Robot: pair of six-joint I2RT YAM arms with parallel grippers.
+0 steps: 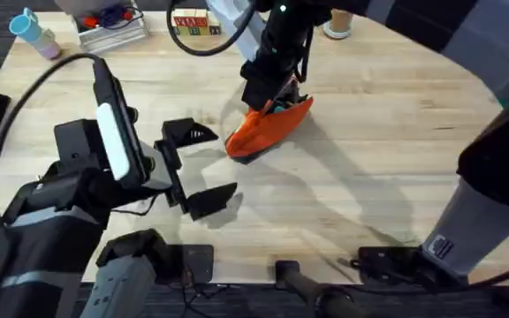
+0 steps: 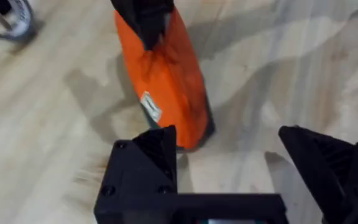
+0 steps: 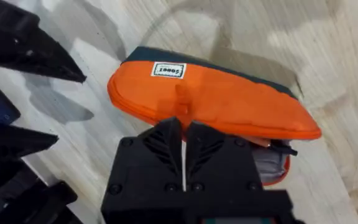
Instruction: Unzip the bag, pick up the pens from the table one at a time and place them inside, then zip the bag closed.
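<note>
**Right wrist view: pouch pinched at its zipper edge, other pincer waiting wide**

Your right pincer (image 3: 184,134) has its fingers pressed together on the upper edge of the bag (image 3: 210,102), about where the zipper runs, though whether it has the pull or just fabric you cannot tell. From the overhead view it sits at 12 o'clock of the desk (image 1: 369,159), with the bag hanging off it toward 7 o'clock and its low end held clear of the wood. Your left pincer (image 1: 193,168) stands spread and empty, just short of that low end.

Expect the bag to be light and soft: it sags and creases under the grip, so pulling on the zipper will probably drag the whole pouch unless the other end is pinned. Take hold with the left pincer at the low tip, on the seam, not the slack middle.

Views differ. Right wrist shows the white label, the navy underside and a gaping end with grey lining and something thin and dark-tipped inside, possibly a pen. Left wrist shows the near tip clear of the desk, just beyond its spread fingers (image 2: 148,155).
</note>
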